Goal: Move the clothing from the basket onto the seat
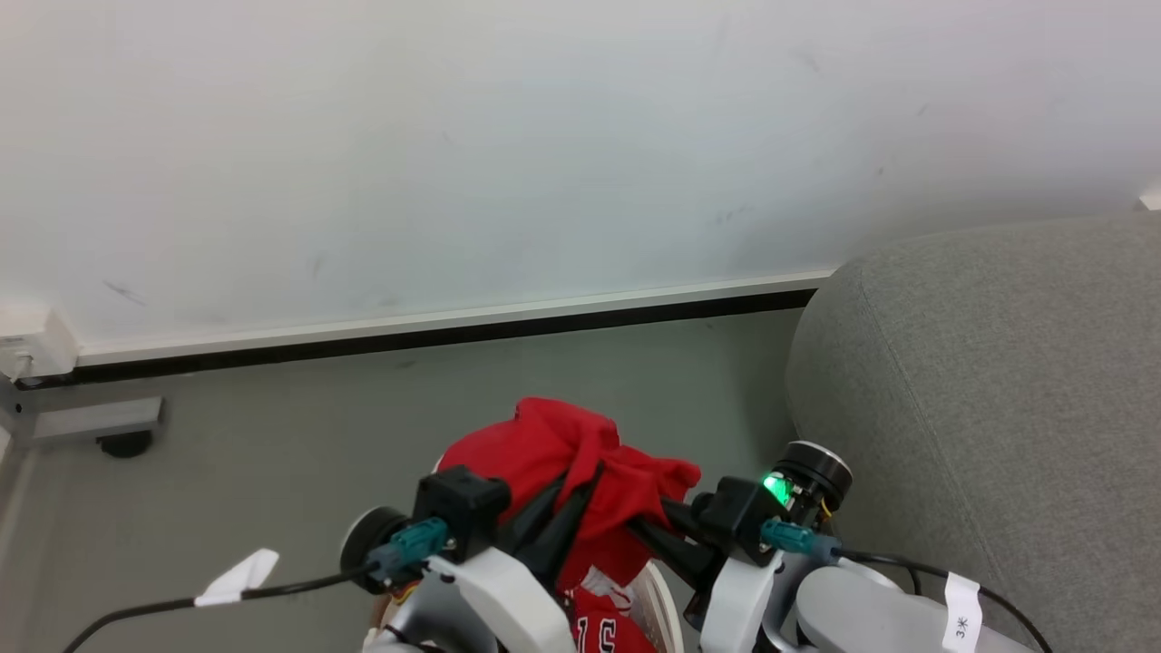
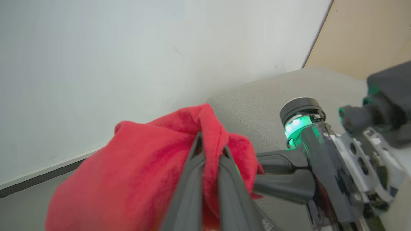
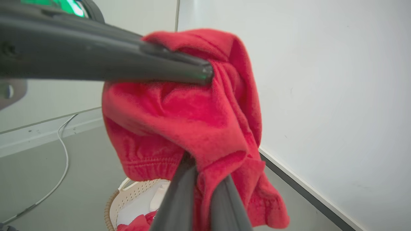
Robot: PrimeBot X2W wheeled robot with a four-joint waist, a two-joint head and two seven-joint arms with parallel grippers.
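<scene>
Step in hand: transfer of one lifted garment [image 1: 553, 444] from the basket [image 3: 128, 195] to the seat [image 1: 980, 408]. The left gripper [image 2: 210, 150] is clamped on a fold at the top of the red fabric. The right gripper [image 3: 205, 175] is clamped on a lower fold just beside it. The garment therefore hangs bunched between the two, in the air above the basket and near the seat's rounded edge. Recommended procedure: hold both grips closed and raise the load until its hanging hem clears the basket rim and the seat edge. Swing both arms together toward the robot's right, holding the spacing between the grippers constant, so that the thin fabric is neither stretched nor pulled out of either grip. Carry the load well in from the seat edge before lowering, since soft fabric set on a rounded edge is likely to slide to the floor [image 1: 272, 435]. Release only when the fabric rests on the upholstery. Count: two grippers, both engaged; one basket; one seat; one garment lifted; at least one further red piece [image 3: 135, 223] lying in the basket. The exact number inside cannot be told, because most of the basket is hidden.
</scene>
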